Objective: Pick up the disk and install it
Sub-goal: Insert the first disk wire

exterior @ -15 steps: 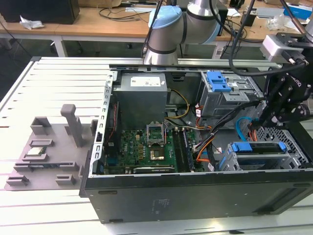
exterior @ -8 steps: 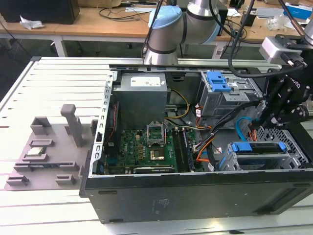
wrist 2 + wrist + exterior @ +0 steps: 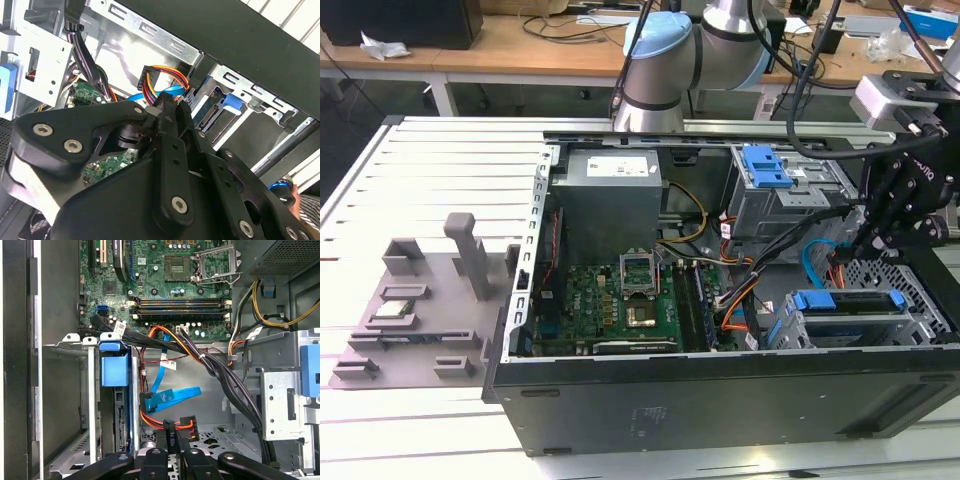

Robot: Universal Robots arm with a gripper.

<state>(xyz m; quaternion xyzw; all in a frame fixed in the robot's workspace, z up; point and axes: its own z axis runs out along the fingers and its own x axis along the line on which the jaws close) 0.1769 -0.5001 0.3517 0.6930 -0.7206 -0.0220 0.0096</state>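
Observation:
The disk (image 3: 847, 303), silver with blue side rails, lies seated in the lower drive cage (image 3: 910, 330) at the exterior view's right of the open computer case. Its connector end (image 3: 121, 426) faces into the case in the first wrist view, below a blue rail tab (image 3: 114, 371). My gripper (image 3: 876, 243) hangs over the case just beside that cage. Its fingers (image 3: 159, 461) are shut on a black power connector (image 3: 186, 421) with orange, red and black wires, a short way from the disk's connector end (image 3: 207, 117). The same plug (image 3: 149, 76) sits at the fingertips (image 3: 169, 106) in the second wrist view.
A blue flat data cable (image 3: 172, 396) lies loose next to the plug. A black cable bundle (image 3: 220, 372) crosses the case floor. The motherboard (image 3: 615, 295), power supply (image 3: 610, 200) and an upper cage with a blue latch (image 3: 765, 167) surround the spot. A grey fixture (image 3: 415, 310) holds a small chip.

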